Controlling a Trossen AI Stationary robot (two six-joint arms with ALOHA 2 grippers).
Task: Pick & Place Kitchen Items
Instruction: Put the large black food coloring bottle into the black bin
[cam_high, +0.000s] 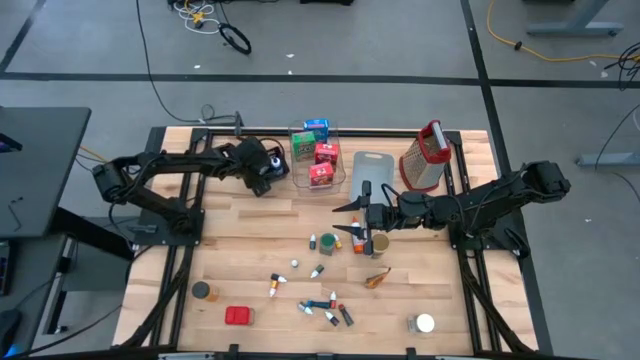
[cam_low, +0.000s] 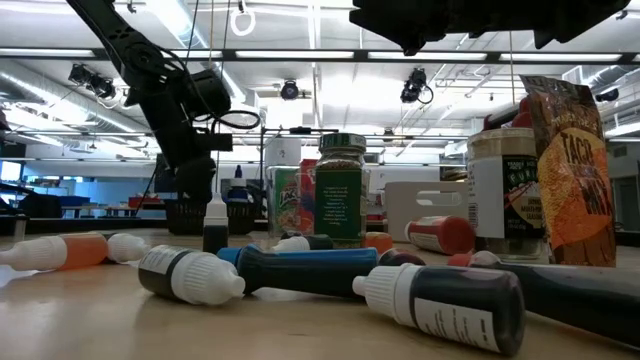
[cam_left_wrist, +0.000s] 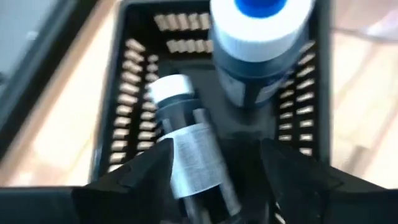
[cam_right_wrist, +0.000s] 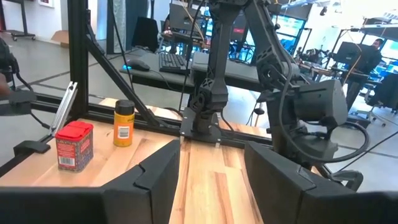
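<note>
My left gripper (cam_high: 272, 170) hangs over the black bin (cam_left_wrist: 134, 87) at the table's (cam_high: 250, 265) back left, jaws spread apart; between them lies a dark little bottle with a white cap (cam_left_wrist: 186, 146), tipped on its side, though I cannot quite tell whether a finger touches it. Beside it in the bin stands a larger bottle with a white and blue top (cam_left_wrist: 258, 37). Just right of the bin, the clear tray (cam_high: 343, 170) holds red, green and blue little boxes (cam_high: 322, 153). Across the middle of the table the loose kitchen items lie scattered: a small jar (cam_high: 202, 291) and a red box (cam_high: 238, 316) near the front left, small capped bottles (cam_high: 325, 308) in the centre front, an orange-brown scrap (cam_high: 377, 278), and a white-lidded can (cam_high: 424, 323) toward the front right. My right gripper (cam_high: 358, 207) hovers above the table's centre, jaws parted and holding nothing. Behind it stand the grey-blue tray (cam_high: 375, 167) and the grater (cam_high: 424, 158).
</note>
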